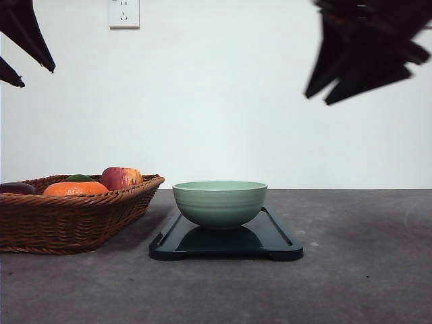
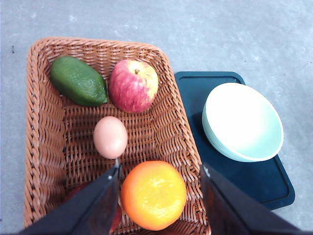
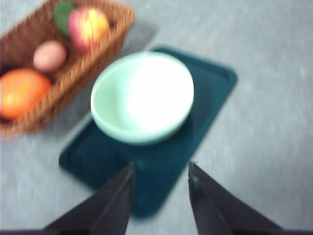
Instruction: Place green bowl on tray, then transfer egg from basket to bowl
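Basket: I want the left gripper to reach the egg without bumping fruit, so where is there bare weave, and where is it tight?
In the basket, bare weave lies beside the egg, toward the long wall away from the tray. It is crowded between the apple and the orange.

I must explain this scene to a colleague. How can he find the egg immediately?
Look for the brown wicker basket beside the black tray. The egg lies in its middle, between the apple and the orange. It is the smallest item, smooth and pale brown.
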